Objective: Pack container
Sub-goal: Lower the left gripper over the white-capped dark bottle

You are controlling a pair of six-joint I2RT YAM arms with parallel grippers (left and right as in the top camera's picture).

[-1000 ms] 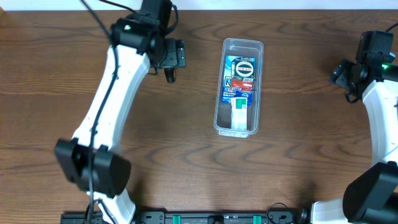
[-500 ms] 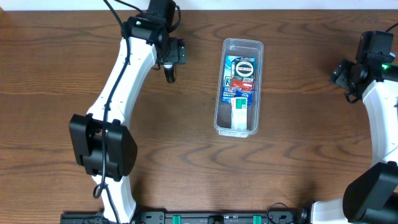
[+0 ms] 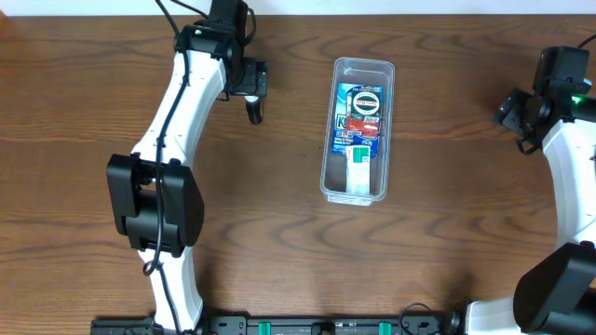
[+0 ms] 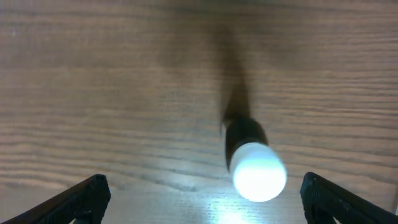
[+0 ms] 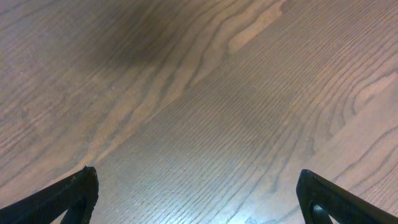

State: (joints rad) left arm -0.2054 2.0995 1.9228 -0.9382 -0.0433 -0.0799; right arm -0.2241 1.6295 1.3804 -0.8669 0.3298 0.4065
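Observation:
The clear, long container (image 3: 328, 172) lies at the table's middle and holds a blue and white packet (image 3: 361, 104), a red item (image 3: 363, 132) and a green and white item (image 3: 358, 166). A small black stick with a white end (image 3: 253, 113) stands left of it; in the left wrist view (image 4: 252, 163) it sits ahead of the fingers, right of centre. My left gripper (image 3: 253, 89) (image 4: 202, 186) is open just above the stick, not touching it. My right gripper (image 3: 518, 112) (image 5: 196, 180) is open and empty over bare wood at the far right.
The dark wooden table (image 3: 279, 233) has a white strip along its far edge (image 3: 93, 7). The left arm's white links (image 3: 163, 140) run from the front edge up the left side. The right arm (image 3: 568, 177) stands along the right edge.
The left arm has swung and straightened, and its gripper has shifted slightly left. The black stick, the container and the right arm have not moved.

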